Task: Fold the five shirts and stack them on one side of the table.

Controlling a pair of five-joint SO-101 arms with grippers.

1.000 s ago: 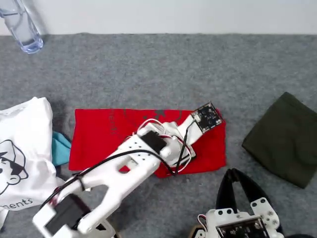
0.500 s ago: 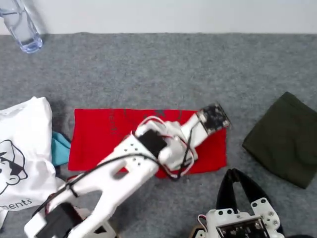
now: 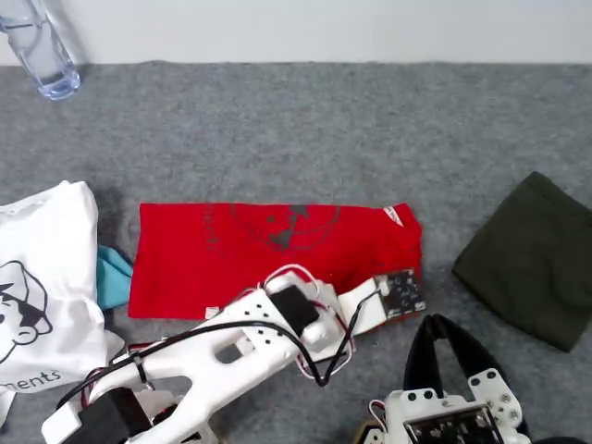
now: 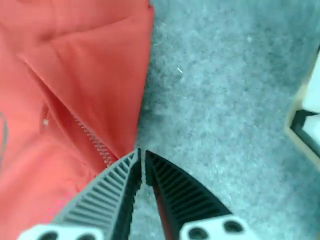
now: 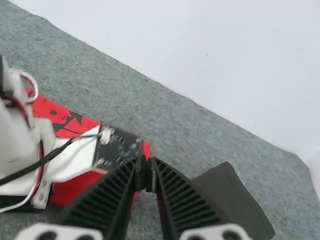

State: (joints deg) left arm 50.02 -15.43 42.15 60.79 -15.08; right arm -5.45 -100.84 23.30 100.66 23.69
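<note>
The red shirt [image 3: 268, 250] is folded only to a long band mid-table, a dark green shirt [image 3: 532, 259] is set folded at right, the white shirt [image 3: 42, 287] and teal shirt [image 3: 113, 277] at left are left unfolded, nothing is stacked — the left gripper [image 4: 141, 157] is closed at the hem at the band's near right corner, and the right gripper [image 5: 145, 175] is held closed, seemingly on nothing.

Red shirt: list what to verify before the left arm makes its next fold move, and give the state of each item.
1. Red shirt lies flat as one long folded strip: ok.
2. Left gripper is at the strip's near right corner, jaws shut at the hem: ok.
3. Cloth is actually caught between those jaws: cannot tell.
4. Right gripper is shut and off the cloth: ok.
5. Dark green shirt lies folded and apart from the strip: ok.
6. Strip's left end is free of other shirts: not ok, the teal shirt lies right against it.
</note>
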